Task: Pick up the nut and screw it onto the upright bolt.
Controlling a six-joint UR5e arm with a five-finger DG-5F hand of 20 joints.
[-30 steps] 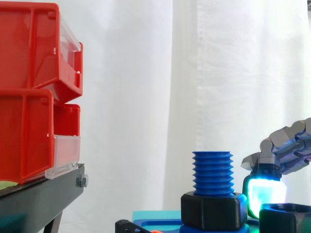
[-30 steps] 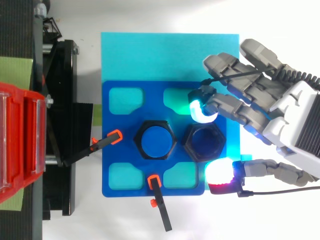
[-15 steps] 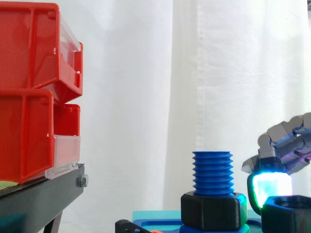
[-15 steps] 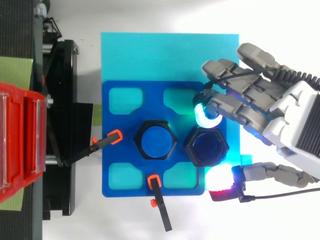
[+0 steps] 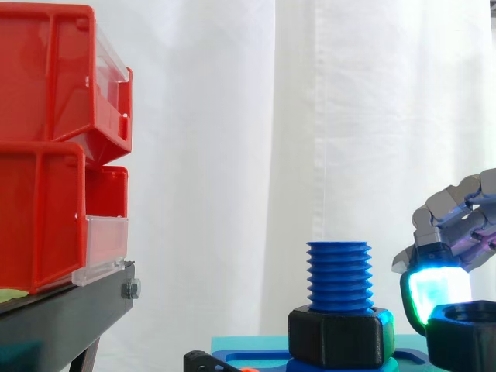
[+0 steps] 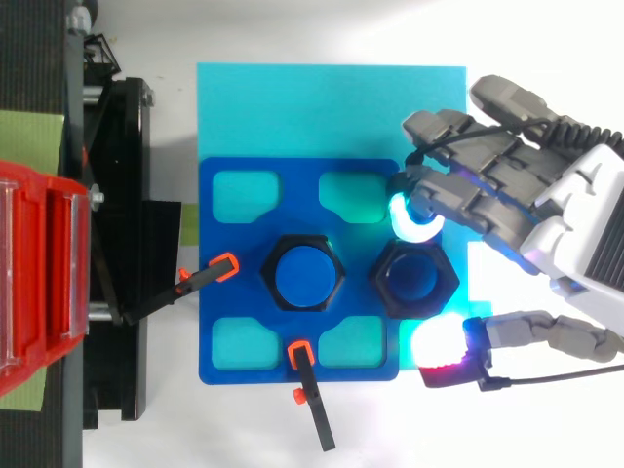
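hand (image 6: 546, 210) pinched on black nut (image 6: 417, 279) between glowing pads | nut straddles blue base's (image 6: 219, 292) right edge, just beside upright bolt (image 5: 339, 275) | open room above bolt top

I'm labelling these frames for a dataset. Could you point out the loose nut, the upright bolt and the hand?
loose nut (image 6: 382, 281): top view, left side of its rim.
upright bolt (image 5: 339, 277): side view, threaded shaft.
hand (image 6: 575, 219): top view, palm.
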